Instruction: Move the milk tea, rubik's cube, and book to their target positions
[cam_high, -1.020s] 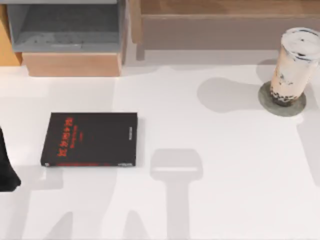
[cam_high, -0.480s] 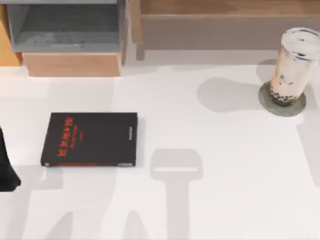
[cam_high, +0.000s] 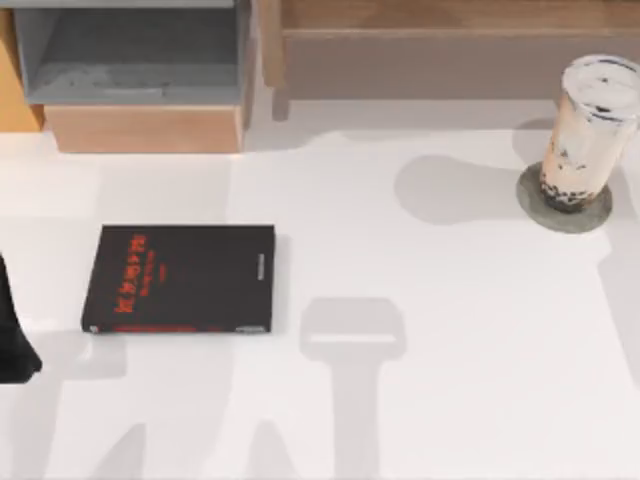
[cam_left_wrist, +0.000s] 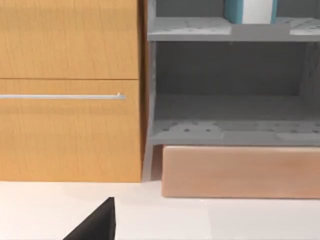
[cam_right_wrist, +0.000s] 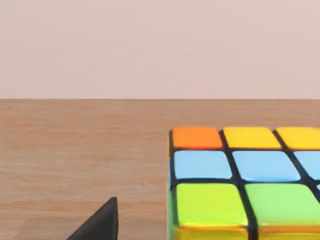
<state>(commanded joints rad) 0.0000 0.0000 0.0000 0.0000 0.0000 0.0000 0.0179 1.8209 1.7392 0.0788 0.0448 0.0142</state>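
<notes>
The milk tea (cam_high: 588, 130) stands upright on a flat grey disc (cam_high: 563, 208) at the table's far right. In the left wrist view the teal book (cam_left_wrist: 233, 10) with white page edges stands on the upper grey shelf. The rubik's cube (cam_right_wrist: 240, 185) rests on a wooden surface, close in front of the right wrist camera. My left arm (cam_high: 12, 330) is at the table's left edge. A dark piece of each gripper's body pokes into its own wrist view, left (cam_left_wrist: 97, 225) and right (cam_right_wrist: 100, 222). Nothing is held in sight.
A black book with red lettering (cam_high: 180, 278) lies flat left of the table's middle. A grey shelf unit (cam_high: 135, 55) on a wooden base stands at the back left. A wooden ledge (cam_high: 440, 45) runs along the back right. An orange cabinet with a handle (cam_left_wrist: 65, 95) flanks the shelves.
</notes>
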